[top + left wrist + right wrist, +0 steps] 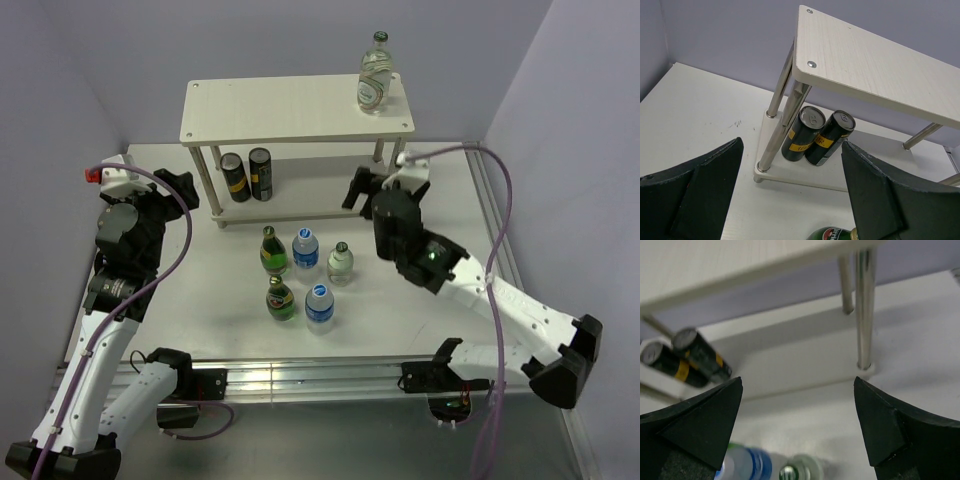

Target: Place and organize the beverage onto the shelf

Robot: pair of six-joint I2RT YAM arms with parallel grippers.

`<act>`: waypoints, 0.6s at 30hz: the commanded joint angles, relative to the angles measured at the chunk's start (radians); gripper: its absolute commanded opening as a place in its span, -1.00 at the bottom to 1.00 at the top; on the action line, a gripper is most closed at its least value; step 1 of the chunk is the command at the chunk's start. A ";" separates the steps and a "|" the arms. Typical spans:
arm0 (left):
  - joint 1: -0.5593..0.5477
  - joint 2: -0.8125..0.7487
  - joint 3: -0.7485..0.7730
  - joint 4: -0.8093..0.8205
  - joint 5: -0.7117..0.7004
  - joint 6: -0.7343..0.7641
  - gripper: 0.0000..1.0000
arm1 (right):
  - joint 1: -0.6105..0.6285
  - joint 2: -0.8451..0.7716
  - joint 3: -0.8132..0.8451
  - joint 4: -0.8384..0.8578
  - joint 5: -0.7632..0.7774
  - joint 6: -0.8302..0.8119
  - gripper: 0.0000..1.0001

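Note:
The shelf stands at the back of the table. A clear glass bottle stands on its top board at the right. Two black cans stand on its lower board at the left, also seen in the left wrist view. Two green bottles, two blue-label water bottles and a clear bottle stand grouped on the table in front. My left gripper is open and empty, left of the shelf. My right gripper is open and empty, by the shelf's right front leg.
A metal rail runs along the table's near edge and another along the right side. Purple walls close in the back and both sides. Purple cables loop over both arms.

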 commanded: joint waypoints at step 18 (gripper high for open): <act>0.010 -0.006 0.005 0.025 0.024 0.015 0.72 | 0.205 0.020 -0.517 0.056 -0.109 0.429 0.97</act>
